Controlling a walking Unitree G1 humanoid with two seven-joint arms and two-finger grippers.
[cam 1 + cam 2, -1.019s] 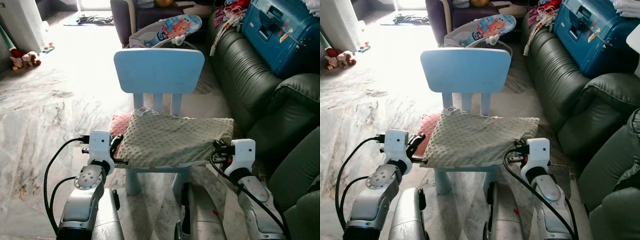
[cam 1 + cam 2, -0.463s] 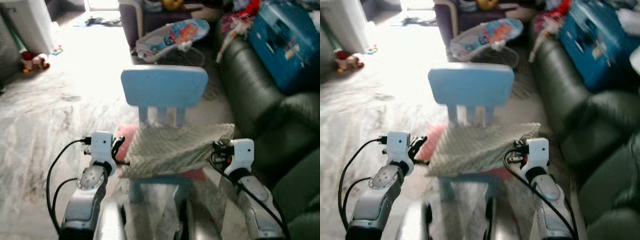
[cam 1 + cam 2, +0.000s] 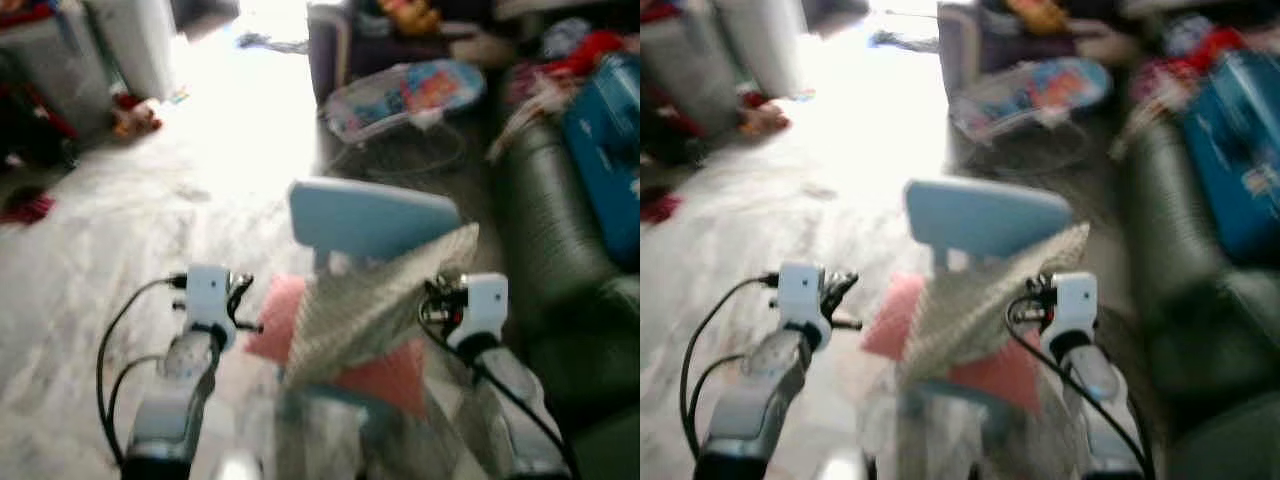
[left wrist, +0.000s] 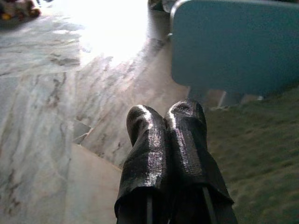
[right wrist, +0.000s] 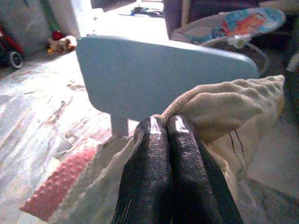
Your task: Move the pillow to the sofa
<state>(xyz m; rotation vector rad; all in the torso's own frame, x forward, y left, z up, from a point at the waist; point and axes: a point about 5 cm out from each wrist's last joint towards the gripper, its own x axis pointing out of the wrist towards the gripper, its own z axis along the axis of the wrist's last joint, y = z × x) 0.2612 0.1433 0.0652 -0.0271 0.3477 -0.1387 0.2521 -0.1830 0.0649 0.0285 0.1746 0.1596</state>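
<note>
The soft beige cloth pillow (image 5: 224,107) looks bumpy, with a pink dotted one beneath it. The light blue plastic chair (image 5: 159,74) is smooth and matt. The grey marble floor (image 4: 51,93) shines with streaky veins. The dark green leather sofa (image 3: 560,220) is glossy. Each black hand's fingers (image 5: 156,158) look shiny and finely textured.

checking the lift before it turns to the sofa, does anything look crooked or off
The pillow hangs askew: its corner by the right gripper is raised against the blue chair, while the other end sags low, apart from the left gripper, whose fingers are shut on nothing.
</note>
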